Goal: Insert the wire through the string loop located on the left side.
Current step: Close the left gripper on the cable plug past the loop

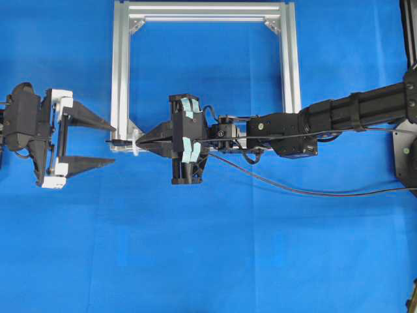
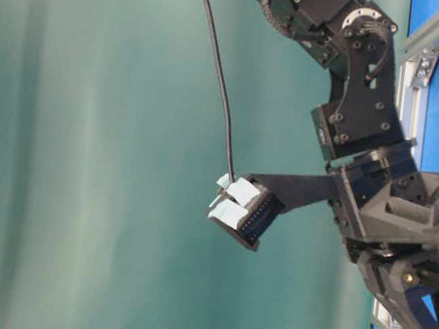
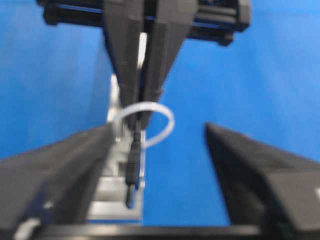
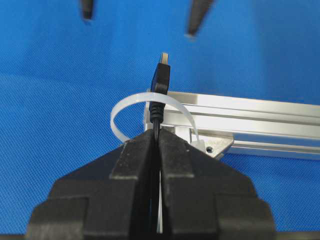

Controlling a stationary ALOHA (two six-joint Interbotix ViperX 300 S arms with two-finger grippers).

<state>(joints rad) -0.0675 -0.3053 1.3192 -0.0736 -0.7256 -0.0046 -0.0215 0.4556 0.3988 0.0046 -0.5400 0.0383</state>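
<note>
Right gripper [image 4: 156, 150] clamps the wire [image 4: 159, 82], plug poking through the string loop [image 4: 131, 102]. Left gripper [image 1: 99, 142] gapes just beyond; it should close squarely on the plug.

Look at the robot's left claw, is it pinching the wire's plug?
No, the left gripper stands wide open, and the wire pokes through the string loop untouched by it.

One wire [image 4: 159, 95], one string loop [image 4: 131, 102]
</note>
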